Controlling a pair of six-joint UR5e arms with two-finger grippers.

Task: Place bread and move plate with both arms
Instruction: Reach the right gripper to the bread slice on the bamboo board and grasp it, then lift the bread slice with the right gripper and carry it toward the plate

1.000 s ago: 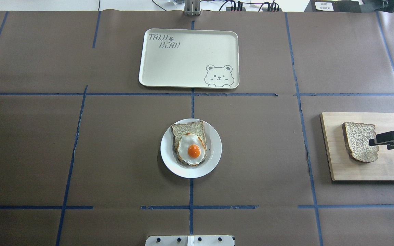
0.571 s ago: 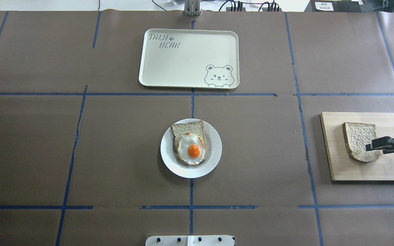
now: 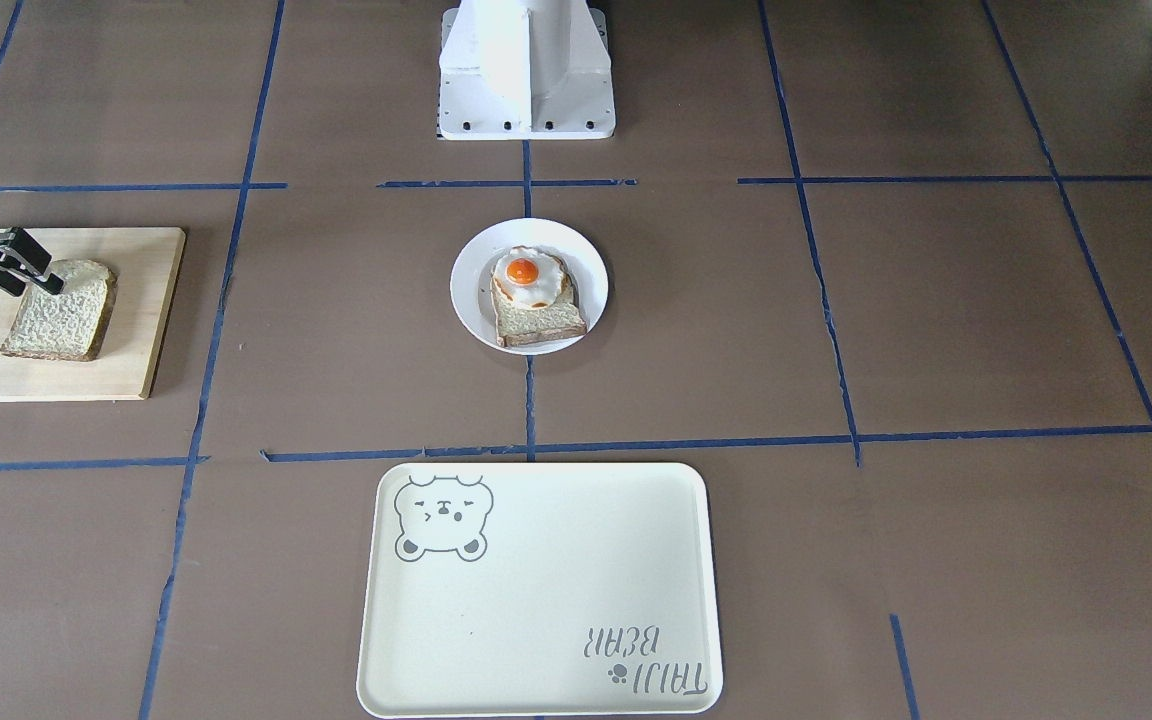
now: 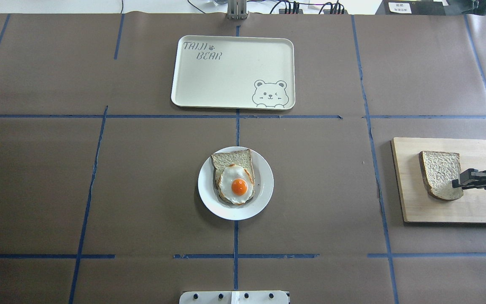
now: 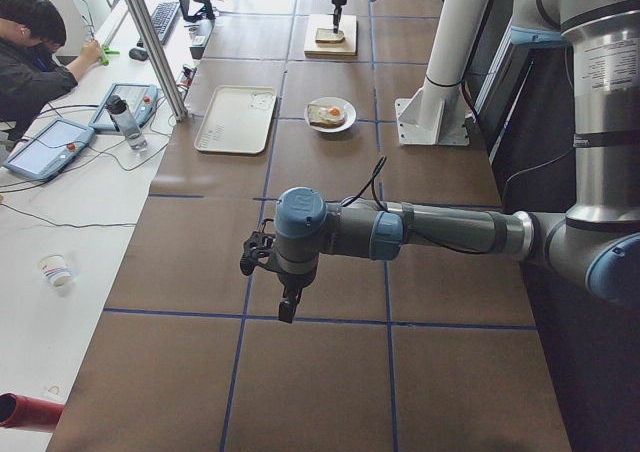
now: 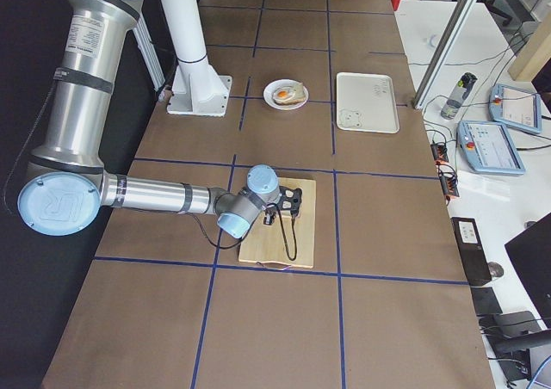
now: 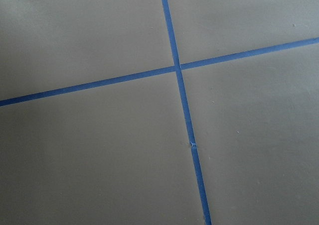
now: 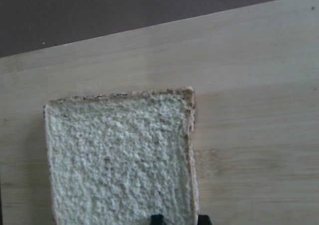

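Right gripper low, fingers narrowly parted; left arm outstretched.

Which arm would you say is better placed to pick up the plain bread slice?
Right: the right gripper sits at the bread's edge on the wooden board; the left gripper hangs over the table, far off.

**Site Type: Robotics Laboratory**

The work surface is a large table covered in brown paper and divided into cells by blue tape lines. A white pedestal with a bolted base plate stands at one edge. The left arm and right arm are industrial tubular units. A white bench alongside holds touchscreen pendants, a keyboard and an aluminium-profile post. Cables run along the table's far edge. An operator sits at the bench.
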